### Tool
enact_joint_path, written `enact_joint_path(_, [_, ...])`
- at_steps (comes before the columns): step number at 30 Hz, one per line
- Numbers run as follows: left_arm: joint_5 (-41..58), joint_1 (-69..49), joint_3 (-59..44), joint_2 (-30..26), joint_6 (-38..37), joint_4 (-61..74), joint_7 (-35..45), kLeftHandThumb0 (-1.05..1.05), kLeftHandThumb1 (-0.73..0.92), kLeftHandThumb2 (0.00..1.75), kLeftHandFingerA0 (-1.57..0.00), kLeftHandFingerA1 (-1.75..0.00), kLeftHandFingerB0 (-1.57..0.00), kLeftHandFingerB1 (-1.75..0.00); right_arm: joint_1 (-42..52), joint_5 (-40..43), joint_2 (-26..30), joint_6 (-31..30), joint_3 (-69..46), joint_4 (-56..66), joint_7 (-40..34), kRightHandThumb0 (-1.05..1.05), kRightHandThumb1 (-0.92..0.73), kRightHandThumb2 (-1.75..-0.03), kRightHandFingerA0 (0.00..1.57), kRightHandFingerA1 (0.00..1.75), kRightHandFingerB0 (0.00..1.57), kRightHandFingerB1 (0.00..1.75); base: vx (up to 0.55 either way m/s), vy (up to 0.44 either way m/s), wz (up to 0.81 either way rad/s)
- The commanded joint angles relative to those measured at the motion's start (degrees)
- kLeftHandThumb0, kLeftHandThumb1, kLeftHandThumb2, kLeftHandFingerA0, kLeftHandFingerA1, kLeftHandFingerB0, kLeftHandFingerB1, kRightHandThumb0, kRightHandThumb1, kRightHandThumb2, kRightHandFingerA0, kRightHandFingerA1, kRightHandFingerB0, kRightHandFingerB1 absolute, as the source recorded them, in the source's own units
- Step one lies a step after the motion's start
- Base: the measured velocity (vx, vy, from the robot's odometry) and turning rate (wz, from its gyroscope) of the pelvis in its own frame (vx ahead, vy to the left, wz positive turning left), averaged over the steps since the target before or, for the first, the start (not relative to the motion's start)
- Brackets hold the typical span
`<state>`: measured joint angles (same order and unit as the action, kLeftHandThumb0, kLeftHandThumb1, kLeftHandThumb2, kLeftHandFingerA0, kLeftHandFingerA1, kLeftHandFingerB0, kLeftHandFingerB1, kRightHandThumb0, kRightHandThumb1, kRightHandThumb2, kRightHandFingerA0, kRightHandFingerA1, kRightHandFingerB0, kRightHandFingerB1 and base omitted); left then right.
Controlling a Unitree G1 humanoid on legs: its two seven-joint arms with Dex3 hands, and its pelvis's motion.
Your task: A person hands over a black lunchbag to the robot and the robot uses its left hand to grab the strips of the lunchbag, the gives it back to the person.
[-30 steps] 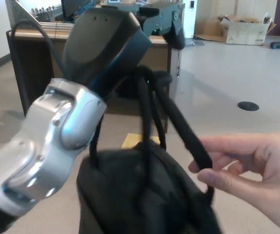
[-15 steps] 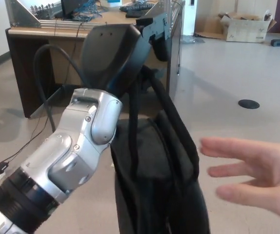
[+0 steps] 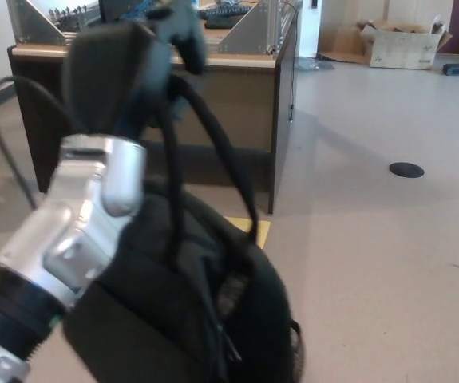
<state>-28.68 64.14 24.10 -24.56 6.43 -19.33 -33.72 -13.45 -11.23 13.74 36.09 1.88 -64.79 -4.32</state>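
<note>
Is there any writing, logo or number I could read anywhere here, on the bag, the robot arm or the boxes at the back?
No text can be read.
Lunchbag: plain black, no label or logo shows.
Left hand and its silver wrist: no markings visible; the picture is blurred by motion.
Cardboard box at the back: too far and too small to show any print.
Yellow patch on the floor: no writing visible.

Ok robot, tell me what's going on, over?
Left hand shut on lunchbag straps. Black lunchbag hanging free. Right hand not in view. No person's hand showing.

Black lunchbag (image 3: 189, 311), black robot hand (image 3: 121, 72)
</note>
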Motion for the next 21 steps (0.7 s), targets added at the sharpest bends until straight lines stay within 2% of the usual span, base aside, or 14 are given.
enact_joint_path(1, [-4.11,-1.64,-12.56,-11.20,-21.72,-5.67,-21.89,-0.14,0.60,0.56,-0.85,-1.75,-0.65,-1.75,-0.38,-0.24,1.71,-0.07,0.16,0.32,0.97,-0.79,-0.68,-0.93,0.36,0.52,0.39,0.51,0.00,0.000,0.00])
enact_joint_path(2, [-4.61,-2.44,-12.75,-11.96,-21.99,-5.95,-22.54,-0.14,0.59,0.56,-0.87,-1.75,-0.65,-1.75,-0.34,-0.30,1.66,0.14,0.20,0.22,0.87,-0.75,-0.86,-0.66,0.44,0.45,0.42,0.41,0.00,0.000,0.00])
enact_joint_path(8, [-6.66,-9.85,-14.49,-15.77,-25.79,-5.25,-25.88,-0.11,0.59,0.55,-0.88,-1.75,-0.64,-1.75,-0.25,-0.46,1.73,0.13,0.34,0.15,0.83,-0.76,-0.86,-0.66,0.45,0.45,0.42,0.41,0.00,0.000,0.00])
enact_joint_path(11, [-6.76,-19.28,-17.05,-17.69,-28.41,-0.24,-26.57,-0.12,0.57,0.55,-0.87,-1.75,-0.61,-1.75,-0.32,-0.46,1.73,-0.20,0.40,0.12,1.08,-0.76,-0.86,-0.66,0.45,0.45,0.42,0.41,0.00,0.000,0.00])
enact_joint_path(16, [-7.20,-31.06,-22.12,-17.97,-29.10,4.31,-29.11,-0.11,0.55,0.58,-0.91,-1.75,-0.67,-1.74,-0.10,0.05,1.34,0.23,0.12,-0.06,1.43,-0.74,-0.85,-0.66,0.44,0.45,0.42,0.40,0.00,0.000,0.00])
enact_joint_path(17, [-7.31,-32.25,-22.81,-17.99,-29.46,4.26,-29.59,-0.10,0.56,0.58,-0.91,-1.75,-0.68,-1.75,0.00,0.17,1.43,0.34,0.01,0.02,1.54,-0.77,-0.68,-0.93,0.37,0.52,0.40,0.51,0.00,0.000,0.00])
enact_joint_path(18, [-7.44,-33.08,-23.42,-17.88,-29.40,4.31,-29.75,-0.10,0.56,0.58,-0.91,-1.75,-0.68,-1.75,0.11,0.21,1.53,0.37,-0.04,0.11,1.61,-0.77,-0.68,-0.93,0.37,0.52,0.40,0.51,0.00,0.000,0.00])
enact_joint_path(19, [-7.12,-33.62,-24.06,-18.34,-30.09,3.58,-29.63,-0.11,0.57,0.57,-0.91,-1.75,-0.67,-1.75,0.05,0.16,1.57,0.25,-0.03,0.14,1.57,-0.75,-0.86,-0.66,0.44,0.45,0.41,0.40,0.00,0.000,0.00])
enact_joint_path(21, [-5.91,-34.56,-25.95,-19.21,-30.80,1.53,-28.47,-0.17,0.57,0.58,-0.90,-1.75,-0.70,-1.70,-0.17,0.24,1.50,0.21,-0.14,0.02,1.51,-0.75,-0.86,-0.66,0.44,0.46,0.42,0.41,0.00,0.000,0.00])
